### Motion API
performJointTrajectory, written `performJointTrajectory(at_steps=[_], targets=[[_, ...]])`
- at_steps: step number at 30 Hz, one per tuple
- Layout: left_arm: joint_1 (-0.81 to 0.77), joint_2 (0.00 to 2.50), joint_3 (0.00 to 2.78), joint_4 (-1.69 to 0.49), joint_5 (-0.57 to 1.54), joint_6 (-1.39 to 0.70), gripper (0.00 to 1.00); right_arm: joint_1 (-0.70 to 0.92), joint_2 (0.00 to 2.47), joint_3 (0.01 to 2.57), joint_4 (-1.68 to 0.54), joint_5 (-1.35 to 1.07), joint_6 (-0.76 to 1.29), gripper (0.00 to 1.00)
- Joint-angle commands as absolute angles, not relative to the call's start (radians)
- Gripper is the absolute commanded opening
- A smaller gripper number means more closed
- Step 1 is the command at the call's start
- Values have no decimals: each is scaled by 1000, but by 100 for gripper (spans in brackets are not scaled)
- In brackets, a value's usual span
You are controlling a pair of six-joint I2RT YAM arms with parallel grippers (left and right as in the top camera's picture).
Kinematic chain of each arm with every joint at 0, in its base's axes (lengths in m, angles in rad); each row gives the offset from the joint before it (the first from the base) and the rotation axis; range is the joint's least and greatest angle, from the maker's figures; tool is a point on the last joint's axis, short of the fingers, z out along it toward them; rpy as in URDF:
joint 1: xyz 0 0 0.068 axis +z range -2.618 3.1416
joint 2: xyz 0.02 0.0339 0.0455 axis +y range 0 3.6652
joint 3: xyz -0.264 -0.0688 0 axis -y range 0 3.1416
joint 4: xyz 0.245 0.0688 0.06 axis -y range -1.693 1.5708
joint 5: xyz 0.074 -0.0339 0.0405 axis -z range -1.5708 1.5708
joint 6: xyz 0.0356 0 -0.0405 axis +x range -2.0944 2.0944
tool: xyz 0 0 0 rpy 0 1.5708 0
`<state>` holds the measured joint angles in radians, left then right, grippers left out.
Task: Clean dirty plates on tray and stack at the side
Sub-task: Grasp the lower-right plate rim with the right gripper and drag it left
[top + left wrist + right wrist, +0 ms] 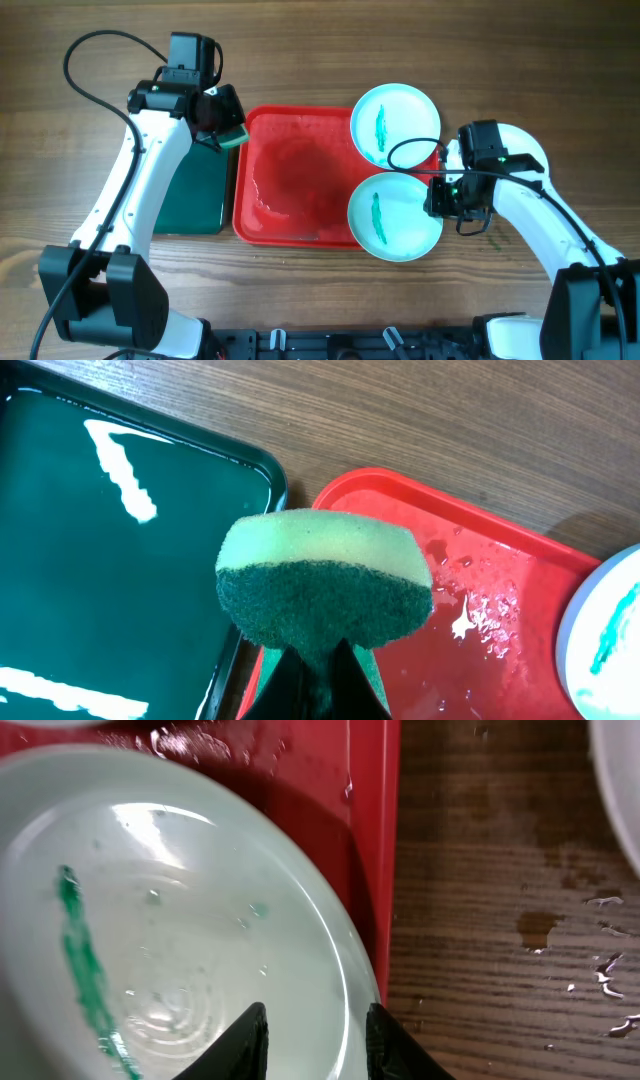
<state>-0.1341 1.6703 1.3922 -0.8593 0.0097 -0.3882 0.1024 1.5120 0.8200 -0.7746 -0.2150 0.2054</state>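
Two pale-blue plates with teal streaks lie on the right side of the red tray (290, 180): a far one (395, 122) and a near one (395, 215). A white plate (527, 145) lies on the table right of the tray, partly under my right arm. My left gripper (222, 130) is shut on a green-and-yellow sponge (320, 580), held above the tray's far left corner (480, 560). My right gripper (315, 1040) is open, its fingers on either side of the near plate's (180, 920) right rim. The far plate's edge shows in the left wrist view (610, 630).
A dark green tray (190, 195) lies left of the red tray, also in the left wrist view (100, 560). The red tray's floor is wet. Water drops (540, 925) lie on the wooden table right of the tray, near the white plate's edge (620, 780).
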Motion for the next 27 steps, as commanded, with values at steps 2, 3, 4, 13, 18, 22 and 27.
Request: performJointTrajectory(at_steps=[2, 3, 4, 13, 18, 22, 27], targets=[[-136, 1676, 1391, -854, 17, -401, 4, 105, 1515, 781, -766, -145, 243, 32], [-136, 1676, 1391, -854, 17, -401, 4, 105, 1515, 781, -755, -145, 244, 30], [-136, 1676, 1391, -854, 17, -402, 4, 105, 1514, 783, -736, -146, 236, 30], [-136, 1676, 1391, -854, 17, -401, 4, 105, 1502, 863, -788, -165, 255, 29], [-136, 1676, 1391, -854, 17, -401, 4, 105, 1502, 813, -799, -165, 323, 27], [-136, 1676, 1391, -854, 17, -401, 4, 105, 1502, 789, -800, -197, 343, 25], [-136, 1676, 1391, -854, 17, -401, 4, 105, 1502, 789, -810, -218, 360, 21]])
